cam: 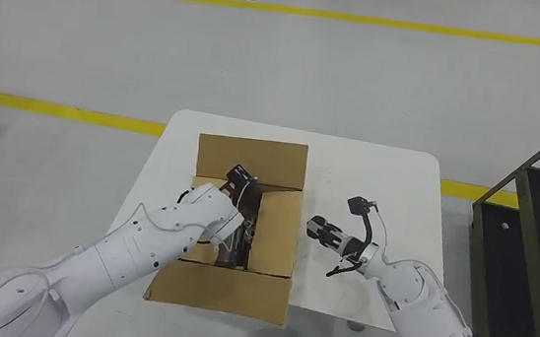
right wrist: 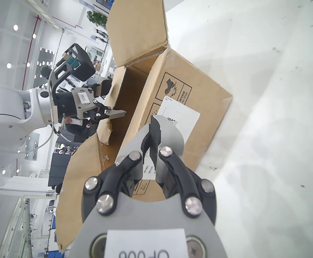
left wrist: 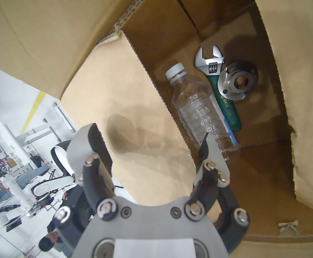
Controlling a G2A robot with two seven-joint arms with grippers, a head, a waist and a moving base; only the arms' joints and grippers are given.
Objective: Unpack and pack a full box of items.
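Note:
An open cardboard box (cam: 251,157) stands on the white table (cam: 388,181). On its floor lie a clear plastic bottle (left wrist: 195,110), a green-handled adjustable wrench (left wrist: 221,97) and a round metal flange (left wrist: 238,83), side by side. My left gripper (left wrist: 150,134) hangs open over the box's mouth, straddling a flap edge, with nothing between its fingers; the bottle is just beyond one fingertip. The top view shows it inside the box opening (cam: 240,240). My right gripper (right wrist: 152,127) is shut and empty, just above the table beside the box's labelled side wall (right wrist: 195,97).
The box's end flaps (right wrist: 137,31) are spread outward and its side flaps lean in over the opening. Bare table lies to the right of the box, around the right gripper (cam: 313,230). A dark metal cart (cam: 528,255) stands on the floor beyond the table's right edge.

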